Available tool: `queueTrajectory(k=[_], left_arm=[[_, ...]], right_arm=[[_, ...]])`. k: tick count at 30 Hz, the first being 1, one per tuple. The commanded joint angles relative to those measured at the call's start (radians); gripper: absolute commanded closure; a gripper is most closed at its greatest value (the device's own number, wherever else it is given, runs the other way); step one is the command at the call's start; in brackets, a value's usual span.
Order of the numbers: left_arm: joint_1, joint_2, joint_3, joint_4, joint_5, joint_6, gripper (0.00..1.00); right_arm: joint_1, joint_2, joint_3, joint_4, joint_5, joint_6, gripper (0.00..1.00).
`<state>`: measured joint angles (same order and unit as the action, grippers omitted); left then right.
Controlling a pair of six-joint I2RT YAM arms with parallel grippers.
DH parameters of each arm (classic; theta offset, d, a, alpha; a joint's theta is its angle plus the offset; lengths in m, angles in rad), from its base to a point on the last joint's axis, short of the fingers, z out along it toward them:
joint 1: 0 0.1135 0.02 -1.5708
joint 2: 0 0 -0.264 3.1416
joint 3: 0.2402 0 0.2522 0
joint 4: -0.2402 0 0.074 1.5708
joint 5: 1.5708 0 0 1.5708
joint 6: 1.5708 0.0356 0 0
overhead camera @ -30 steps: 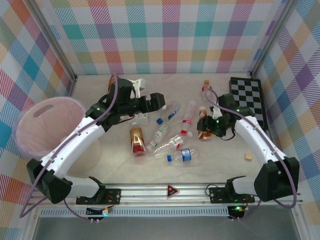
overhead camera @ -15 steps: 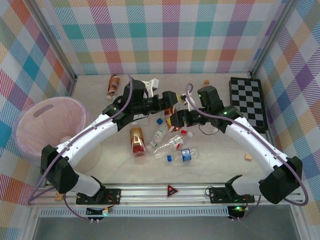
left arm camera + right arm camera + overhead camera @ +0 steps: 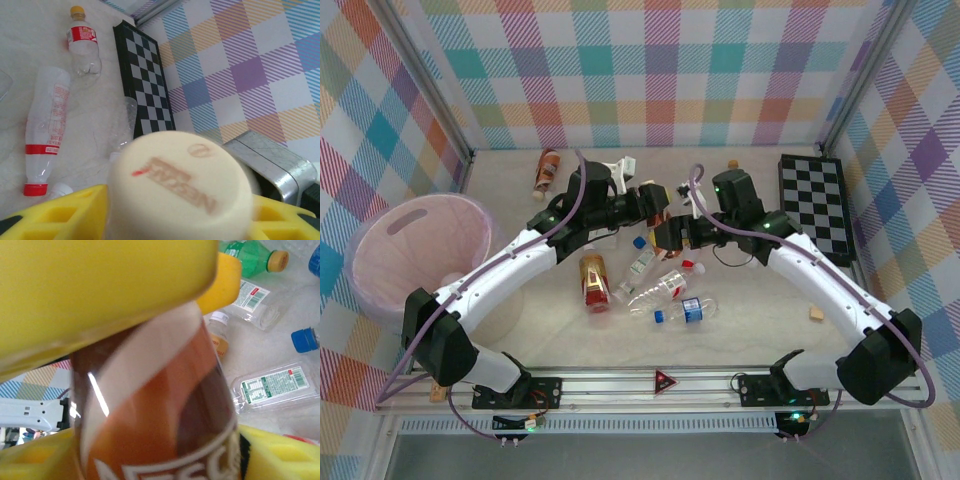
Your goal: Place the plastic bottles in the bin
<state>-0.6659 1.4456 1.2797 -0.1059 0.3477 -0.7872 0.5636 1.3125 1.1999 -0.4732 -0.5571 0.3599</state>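
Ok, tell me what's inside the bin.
Inside the bin, a pale floor and one small blurred shape near the arm-side wall, too unclear to name. The left arm covers the near edge there, hiding that part.

The right arm swung in from the right side of the table (image 3: pixel 760 325) to its middle, carrying the brown bottle (image 3: pixel 165 440) in the right pincer (image 3: pixel 150 385), while the left arm reached across and the left pincer (image 3: pixel 177 220) closed around the bottle's pale end.
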Motion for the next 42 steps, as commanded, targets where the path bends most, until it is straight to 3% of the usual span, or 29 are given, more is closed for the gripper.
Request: queueTrajectory(k=[1,4,6,10,13,18,23,27,37,39,42], left_arm=[[-0.007,-0.012,0.040,-0.042,-0.033,0.047,0.47],[-0.006,-0.006,0.082,-0.127,-0.086,0.099,0.48],[-0.001,0.001,0.113,-0.162,-0.105,0.127,0.48],[0.025,0.005,0.159,-0.217,-0.101,0.148,0.52],[0.041,0.006,0.179,-0.232,-0.107,0.156,0.58],[0.049,0.012,0.176,-0.322,-0.168,0.210,0.64],[0.078,-0.004,0.192,-0.398,-0.185,0.252,0.56],[0.086,-0.017,0.188,-0.422,-0.183,0.264,0.52],[0.086,-0.006,0.152,-0.393,-0.129,0.265,0.50],[0.087,0.003,0.155,-0.381,-0.108,0.264,0.50],[0.086,0.009,0.164,-0.393,-0.103,0.281,0.50]], right_arm=[[0.005,0.022,0.061,-0.020,-0.007,-0.025,0.10],[0.006,0.021,0.086,-0.061,0.016,-0.049,0.01],[-0.005,-0.010,0.081,-0.056,0.021,-0.057,0.01],[-0.106,-0.051,0.055,-0.019,-0.141,0.010,0.00],[-0.156,-0.083,0.036,-0.040,-0.126,0.015,0.00],[-0.102,-0.019,0.118,-0.415,0.237,-0.077,0.02],[-0.078,-0.039,0.028,-0.501,0.369,-0.085,0.04],[-0.100,0.002,0.003,-0.665,0.579,-0.083,0.05],[-0.277,-0.154,-0.162,-0.888,0.557,0.162,0.03],[-0.325,-0.160,-0.178,-0.903,0.505,0.145,0.06],[-0.320,-0.181,-0.189,-0.947,0.434,0.144,0.13]])
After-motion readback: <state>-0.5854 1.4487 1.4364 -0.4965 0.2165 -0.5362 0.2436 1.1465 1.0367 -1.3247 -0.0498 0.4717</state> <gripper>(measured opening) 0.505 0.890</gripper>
